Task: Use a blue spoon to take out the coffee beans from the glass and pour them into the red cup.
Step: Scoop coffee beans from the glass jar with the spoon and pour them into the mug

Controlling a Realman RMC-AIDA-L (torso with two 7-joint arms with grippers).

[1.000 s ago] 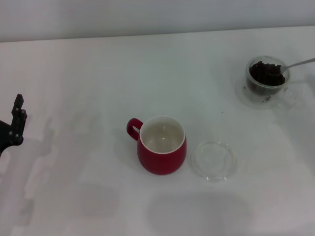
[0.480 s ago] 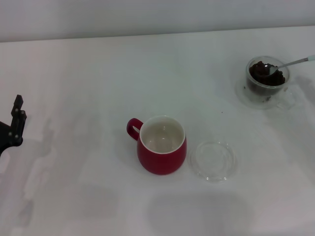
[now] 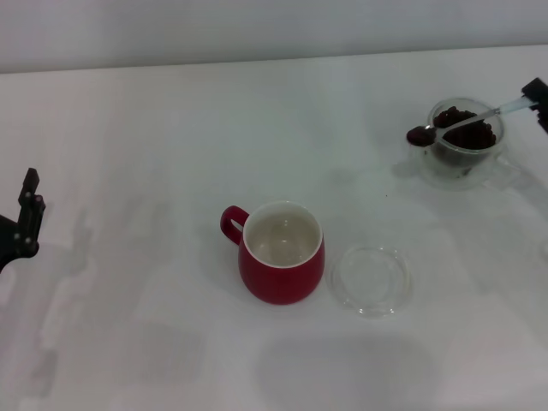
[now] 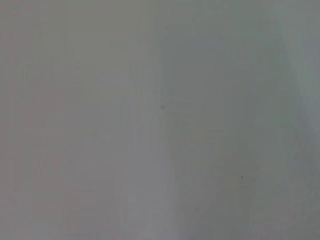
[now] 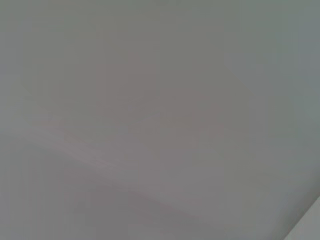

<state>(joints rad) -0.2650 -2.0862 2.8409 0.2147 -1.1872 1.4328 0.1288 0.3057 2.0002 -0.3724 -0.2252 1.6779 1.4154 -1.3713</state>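
In the head view the red cup (image 3: pixel 282 253) stands mid-table, white inside, with no beans in it, handle to the left. The glass (image 3: pixel 465 142) with dark coffee beans (image 3: pixel 469 130) stands at the far right. The blue spoon (image 3: pixel 467 120) is lifted over the glass's left rim, its bowl (image 3: pixel 420 134) loaded with beans, its pale handle running to my right gripper (image 3: pixel 534 94) at the right edge, which is shut on it. My left gripper (image 3: pixel 28 214) hangs idle at the left edge. Both wrist views show only blank grey surface.
A flat clear glass dish (image 3: pixel 371 279) lies just right of the red cup. The white table (image 3: pixel 154 128) ends at a pale wall at the back.
The spoon has come up out of the beans and moved left, its loaded bowl now past the glass's left rim. My right gripper has entered at the right edge. The left arm barely moved.
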